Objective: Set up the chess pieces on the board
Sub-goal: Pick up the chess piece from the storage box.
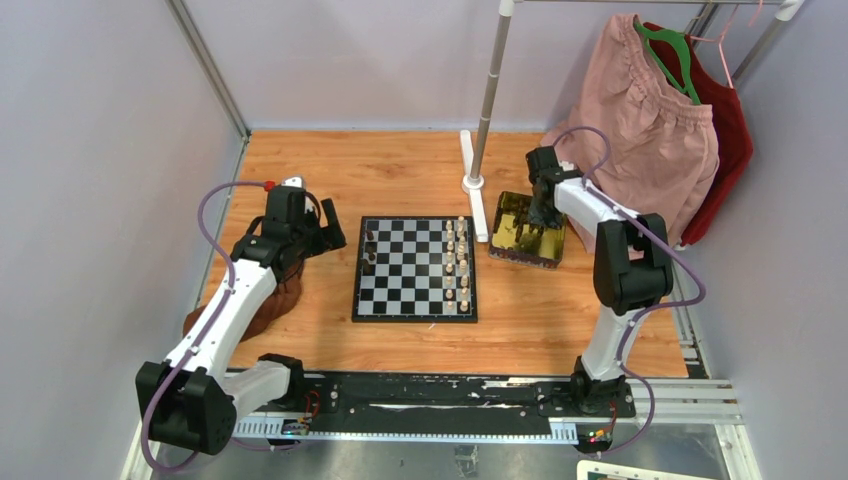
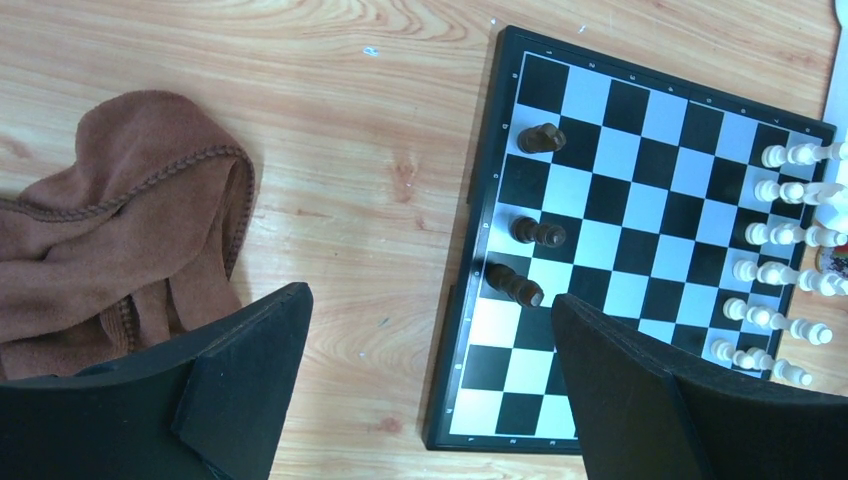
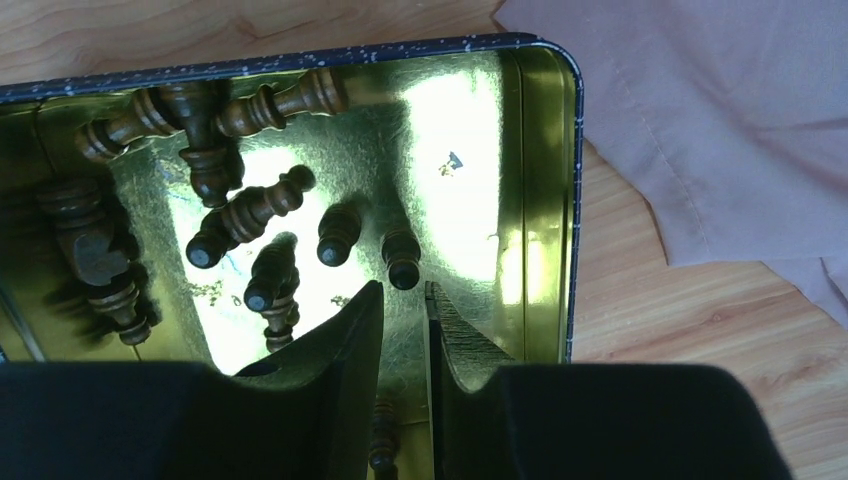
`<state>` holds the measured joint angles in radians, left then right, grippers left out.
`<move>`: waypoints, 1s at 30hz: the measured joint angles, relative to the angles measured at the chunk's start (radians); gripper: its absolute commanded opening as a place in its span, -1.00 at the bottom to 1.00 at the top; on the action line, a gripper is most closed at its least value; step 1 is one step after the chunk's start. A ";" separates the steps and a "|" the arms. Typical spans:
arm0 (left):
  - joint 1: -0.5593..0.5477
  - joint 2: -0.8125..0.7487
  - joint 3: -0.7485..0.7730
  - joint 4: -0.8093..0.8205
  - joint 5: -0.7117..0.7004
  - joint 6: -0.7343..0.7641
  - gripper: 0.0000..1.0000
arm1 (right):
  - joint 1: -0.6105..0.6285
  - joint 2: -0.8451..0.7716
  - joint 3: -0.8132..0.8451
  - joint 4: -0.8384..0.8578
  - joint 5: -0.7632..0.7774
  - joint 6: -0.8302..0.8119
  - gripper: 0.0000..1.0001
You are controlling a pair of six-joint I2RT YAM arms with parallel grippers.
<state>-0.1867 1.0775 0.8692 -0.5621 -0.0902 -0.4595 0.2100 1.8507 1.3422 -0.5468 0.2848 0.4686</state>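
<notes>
The left gripper (image 2: 425,305) hung wide open beside the board (image 1: 400,290), where three dark pieces (image 2: 538,233) and two cream rows (image 2: 790,240) stood. Farther off, the right gripper (image 3: 405,290) sat narrowed inside the gold tray (image 3: 545,150) among loose dark pieces (image 3: 245,215). I couldn't tell if it was gripping one.

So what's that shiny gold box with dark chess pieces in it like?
The shiny gold metal tray is rectangular, with rounded corners and a dark speckled rim. It sits on the wooden table, right of the checkered board. Dark brown chess pieces lie toppled inside, and the right gripper reaches into it.
</notes>
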 measured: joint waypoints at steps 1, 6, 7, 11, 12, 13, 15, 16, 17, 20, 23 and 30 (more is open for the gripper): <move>0.000 0.000 0.000 0.000 0.000 0.000 0.92 | -0.003 0.003 0.000 0.002 -0.001 0.000 -0.48; 0.000 -0.001 -0.002 0.001 0.001 0.000 0.91 | -0.015 0.014 -0.005 0.010 -0.007 0.003 -0.49; 0.000 -0.001 -0.003 0.002 0.001 0.000 0.91 | -0.016 0.015 -0.005 0.011 -0.009 0.003 -0.49; 0.000 -0.001 -0.010 0.007 0.002 0.000 0.91 | -0.017 0.023 -0.005 0.018 -0.014 0.003 -0.51; 0.000 -0.001 -0.012 0.007 0.002 0.000 0.91 | -0.017 0.025 -0.005 0.020 -0.014 0.003 -0.52; 0.000 -0.001 -0.013 0.007 0.002 0.000 0.91 | -0.017 0.028 -0.005 0.022 -0.015 0.002 -0.54; 0.000 -0.001 -0.013 0.007 0.002 0.000 0.91 | -0.018 0.034 -0.005 0.025 -0.016 0.003 -0.56; 0.000 -0.001 -0.013 0.008 0.002 0.000 0.91 | -0.019 0.037 -0.005 0.026 -0.016 0.003 -0.57; 0.000 -0.001 -0.013 0.008 0.002 0.000 0.91 | -0.019 0.039 -0.005 0.027 -0.016 0.003 -0.60; 0.000 -0.002 -0.017 0.011 0.002 0.000 0.91 | -0.020 0.039 -0.005 0.029 -0.019 0.002 -0.83; 0.000 -0.002 -0.024 0.012 0.002 0.000 0.91 | -0.021 0.039 -0.005 0.031 -0.022 0.001 -1.00; 0.000 -0.003 -0.032 0.014 0.002 0.000 0.91 | -0.021 0.035 -0.005 0.031 -0.024 -0.013 -1.00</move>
<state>-0.1867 1.0740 0.8371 -0.5484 -0.0883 -0.4595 0.1886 1.8858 1.3369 -0.5159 0.2604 0.4561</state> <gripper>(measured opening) 0.958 0.173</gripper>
